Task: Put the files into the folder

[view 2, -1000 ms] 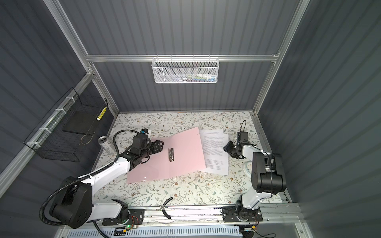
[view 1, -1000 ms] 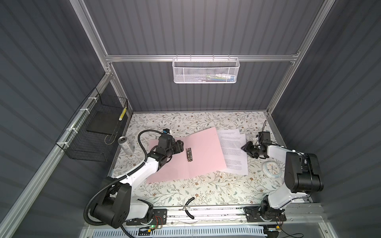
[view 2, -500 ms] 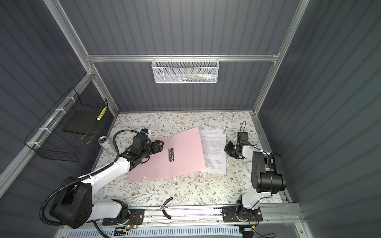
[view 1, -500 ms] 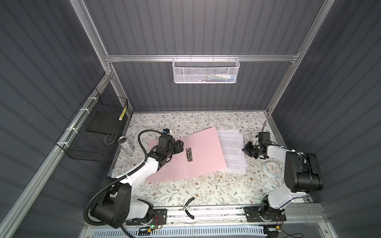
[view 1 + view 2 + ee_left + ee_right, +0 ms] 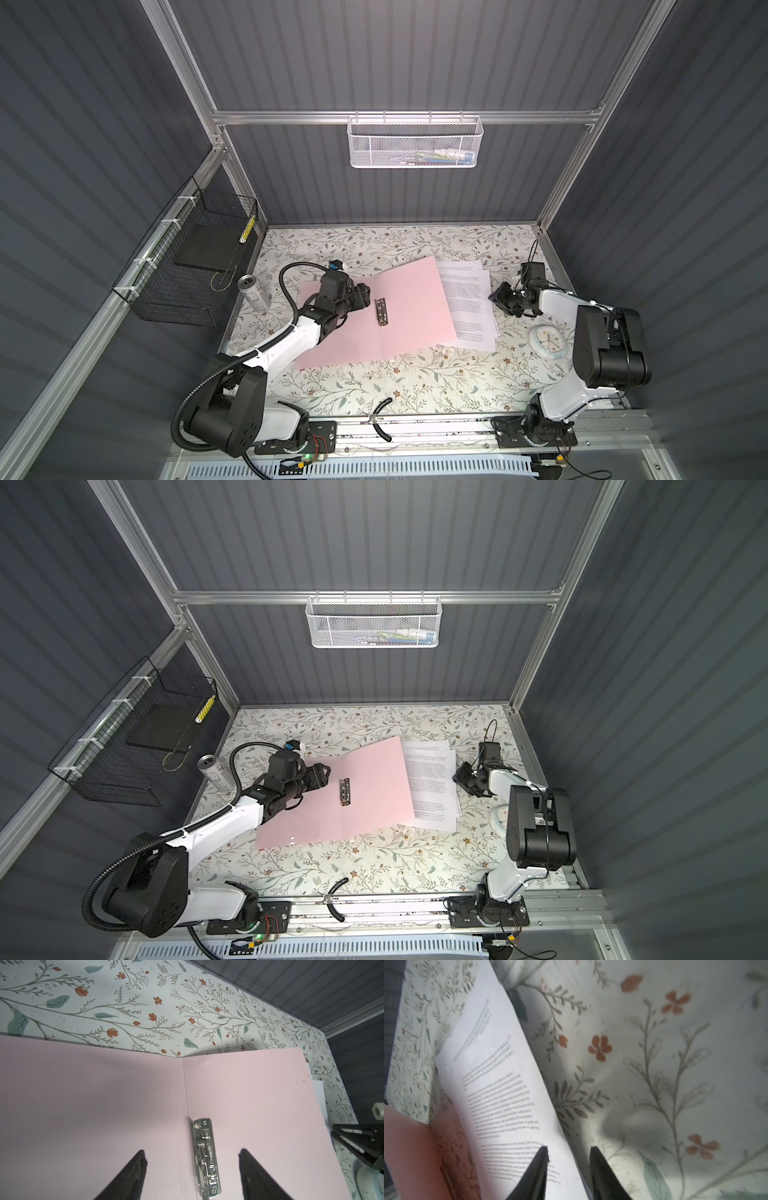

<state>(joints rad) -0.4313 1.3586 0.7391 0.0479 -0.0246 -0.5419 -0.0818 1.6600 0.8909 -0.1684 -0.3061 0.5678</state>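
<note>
Lying open on the floral worktop (image 5: 365,386), its right cover slanting up, the pink folder (image 5: 415,316) shows its metal clip bar (image 5: 381,311) at the spine, ready to take paper. The left fingers (image 5: 133,1174) hang spread wide above the spine, one on each side of the clip bar, gripping nothing. That stance is likely meant to pin the covers down or to work the clip. The files (image 5: 469,303), a few printed sheets, lie just right of the folder, with their left edge tucked under its right cover. The right fingers (image 5: 535,1172) stand apart at the sheets' right edge, one over paper and one over bare worktop, holding nothing. They are probably set to pinch that edge, since flat sheets offer no other purchase.
</note>
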